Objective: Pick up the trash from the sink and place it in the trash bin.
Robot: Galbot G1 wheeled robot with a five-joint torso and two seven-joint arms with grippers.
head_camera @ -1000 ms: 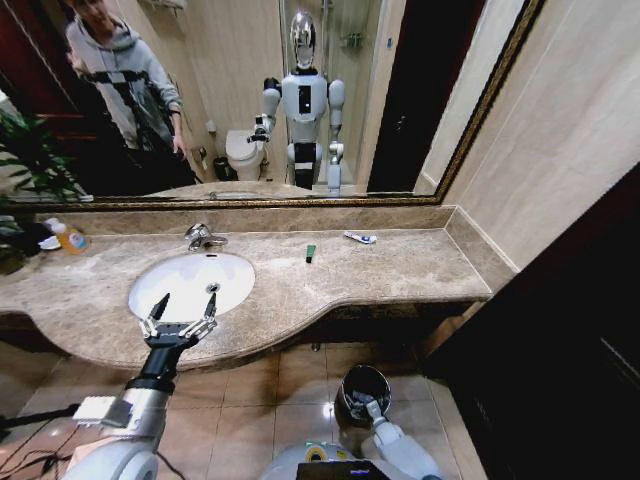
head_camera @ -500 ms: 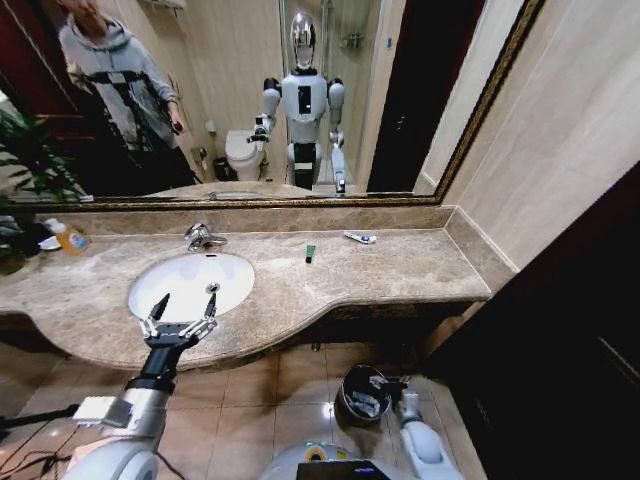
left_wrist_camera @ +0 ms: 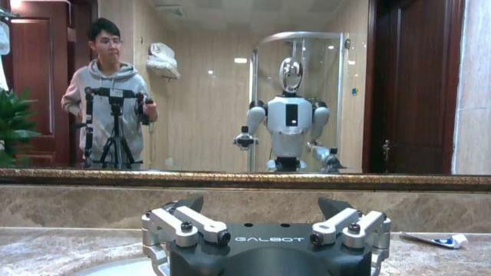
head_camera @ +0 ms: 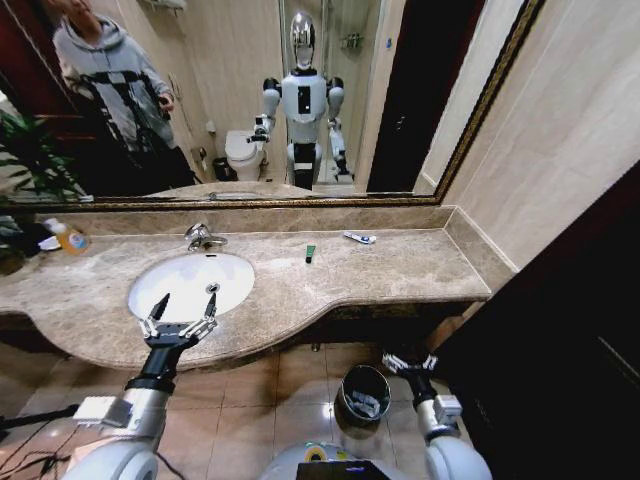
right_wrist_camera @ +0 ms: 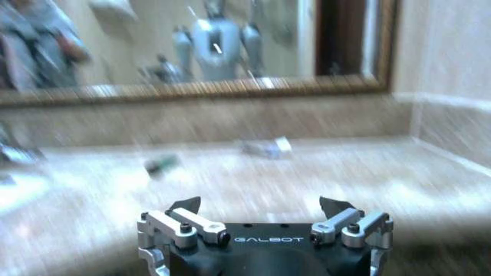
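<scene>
Both end effectors open and empty; two bits of trash lie on the table.

Your left end effector (head_camera: 181, 318) hangs spread wide over the near rim of the sink (head_camera: 150, 272), holding nothing; your right end effector (head_camera: 409, 363) is open and empty beside the trash bin (head_camera: 364, 393) on the tiled floor. The green piece (head_camera: 311, 253) and blue-and-white packet (head_camera: 360, 238) lie on the table (head_camera: 420, 265) right of the basin. Both look light, thin and probably crushable, so pinch each across its middle. The polished marble may let them slide. A mirror (head_camera: 260, 100) backs the table.
</scene>
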